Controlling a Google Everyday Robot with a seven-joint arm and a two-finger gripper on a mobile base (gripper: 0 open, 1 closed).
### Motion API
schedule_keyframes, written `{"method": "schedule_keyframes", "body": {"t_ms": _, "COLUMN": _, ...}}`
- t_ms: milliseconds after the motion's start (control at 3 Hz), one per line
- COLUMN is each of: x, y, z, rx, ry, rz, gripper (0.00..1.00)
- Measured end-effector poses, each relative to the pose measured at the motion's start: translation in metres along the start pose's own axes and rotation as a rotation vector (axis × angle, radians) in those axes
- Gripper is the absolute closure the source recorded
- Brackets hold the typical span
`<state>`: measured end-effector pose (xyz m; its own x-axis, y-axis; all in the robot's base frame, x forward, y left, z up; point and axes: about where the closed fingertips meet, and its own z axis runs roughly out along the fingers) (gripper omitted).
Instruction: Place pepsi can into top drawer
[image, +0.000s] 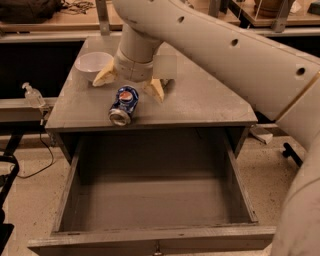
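The pepsi can (123, 105) lies on its side on the grey cabinet top (200, 100), near the front edge, its silver end toward me. My gripper (131, 85) hangs just behind and above the can, open, with one tan finger (104, 76) to its left and the other to its right; neither touches the can. The top drawer (150, 200) is pulled fully out below the cabinet top and holds nothing.
A white bowl (92, 64) sits on the cabinet top at the back left, close to the left finger. A clear pump bottle (32, 96) stands on a ledge left of the cabinet. My white arm (240, 55) crosses the upper right.
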<state>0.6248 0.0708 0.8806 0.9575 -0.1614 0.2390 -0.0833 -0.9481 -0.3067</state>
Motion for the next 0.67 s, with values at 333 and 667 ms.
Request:
{"method": "schedule_keyframes", "body": {"t_ms": 333, "x": -0.006, "y": -0.005, "z": 0.023, "rx": -0.027, "ry": -0.026, "rz": -0.046, "gripper": 0.00}}
{"method": "schedule_keyframes", "body": {"t_ms": 667, "x": -0.011, "y": -0.007, "z": 0.042, "rx": -0.056, "ry": -0.040, "rz": -0.059, "gripper": 0.19}}
